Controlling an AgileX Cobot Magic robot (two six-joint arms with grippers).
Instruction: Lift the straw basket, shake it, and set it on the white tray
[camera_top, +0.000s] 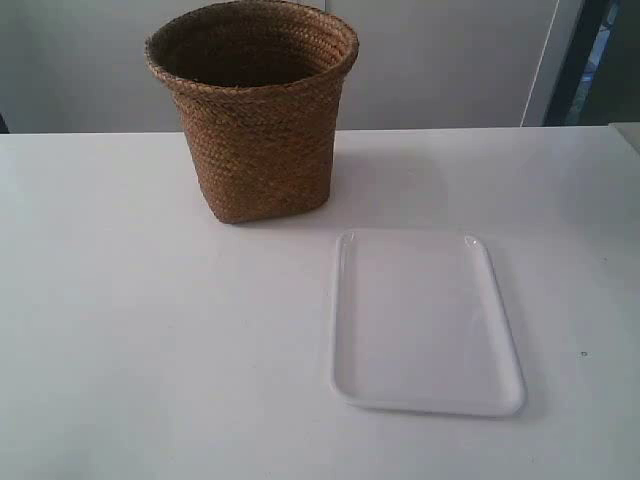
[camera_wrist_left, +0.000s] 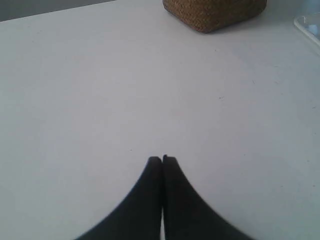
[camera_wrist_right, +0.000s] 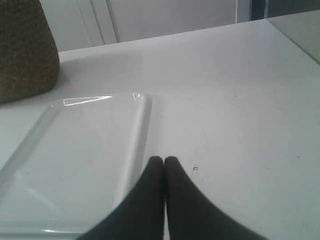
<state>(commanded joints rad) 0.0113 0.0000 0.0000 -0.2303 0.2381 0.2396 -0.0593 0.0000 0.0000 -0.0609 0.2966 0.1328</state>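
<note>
One straw basket (camera_top: 255, 120) stands upright on the worktop (camera_top: 150, 350), at eleven o'clock from the one white tray (camera_top: 425, 320), near it but not touching. My left pincer (camera_wrist_left: 162, 159) and right pincer (camera_wrist_right: 164, 160) are both clenched, empty. I judge the basket light, rough and slightly yielding; I'd grip opposite sides of its rim.

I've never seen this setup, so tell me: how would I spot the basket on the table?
Start at the white table. Near its back edge stands the straw basket, apart from the white tray lying nearer the camera. The basket is tall, brown and braided; the tray is flat and glossy.
</note>
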